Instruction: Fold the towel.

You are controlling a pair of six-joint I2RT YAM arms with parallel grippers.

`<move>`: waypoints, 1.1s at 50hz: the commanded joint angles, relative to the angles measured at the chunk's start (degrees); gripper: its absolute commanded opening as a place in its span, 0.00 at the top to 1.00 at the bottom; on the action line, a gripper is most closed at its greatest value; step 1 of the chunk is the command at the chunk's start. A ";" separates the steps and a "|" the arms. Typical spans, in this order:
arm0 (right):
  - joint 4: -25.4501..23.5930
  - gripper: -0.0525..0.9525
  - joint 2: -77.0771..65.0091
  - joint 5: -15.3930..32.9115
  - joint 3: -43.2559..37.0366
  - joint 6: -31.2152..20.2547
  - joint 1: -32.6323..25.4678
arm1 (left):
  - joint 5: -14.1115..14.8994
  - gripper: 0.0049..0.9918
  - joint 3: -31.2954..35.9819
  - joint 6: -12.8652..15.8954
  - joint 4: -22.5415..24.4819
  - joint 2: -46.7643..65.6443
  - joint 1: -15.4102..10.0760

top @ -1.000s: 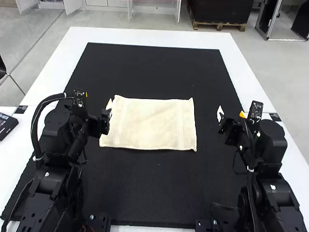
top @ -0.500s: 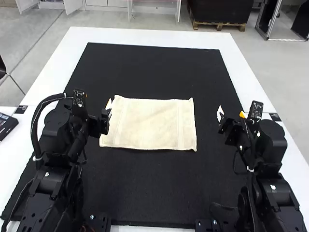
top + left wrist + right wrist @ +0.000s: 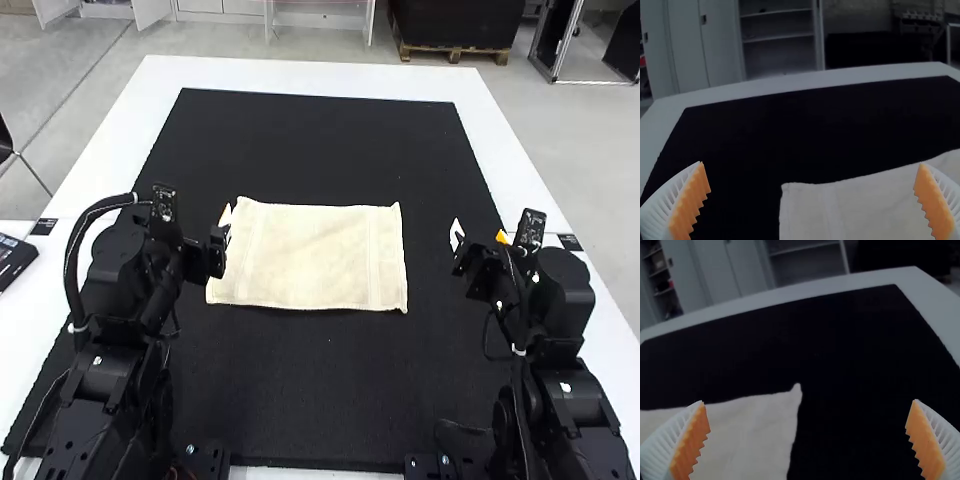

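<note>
Table: white (image 3: 330, 75), its border showing round the mat.
Mat: black (image 3: 320, 385), laid flat over most of the tabletop.
Arms: the left arm (image 3: 105, 375) stands at the high view's left, the right arm (image 3: 570, 385) at its right.
Towel: cream (image 3: 310, 257), lying spread and roughly rectangular on the mat, between the two grippers; a band runs near each side end, and its far right corner comes to a small point.
Left gripper: (image 3: 203, 208) near the towel's left side, its ribbed white fingers with orange pads (image 3: 691, 200) set wide apart, nothing held between them.
Right gripper: (image 3: 479, 233) over the mat to the right of the towel and apart from it; its orange pads (image 3: 692, 442) are also wide apart, gripping nothing.
Dark object: (image 3: 14, 262) flat on the white surface by the high view's left edge, partly cut off.
</note>
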 commanded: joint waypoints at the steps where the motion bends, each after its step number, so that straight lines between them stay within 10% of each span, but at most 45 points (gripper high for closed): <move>1: 2.12 0.04 -0.47 -2.30 -0.32 -0.72 -0.14 | -0.60 0.03 -0.21 1.35 2.40 -0.49 -0.06; 9: 13.11 0.04 -0.47 -1.77 -0.32 -3.70 -0.14 | -1.83 0.03 -0.21 1.35 9.69 -0.49 0.46; 18: 17.51 0.04 -0.47 -0.10 1.53 -15.92 -0.05 | -10.62 0.03 -0.03 10.05 16.46 -0.49 0.81; 25: 16.80 0.05 -0.29 3.06 3.90 -23.48 -0.22 | -12.64 0.03 2.17 9.87 17.25 0.03 0.81; 55: 19.79 0.05 36.88 7.01 34.49 -22.60 -0.58 | -12.46 0.03 30.73 1.44 16.11 39.94 -2.70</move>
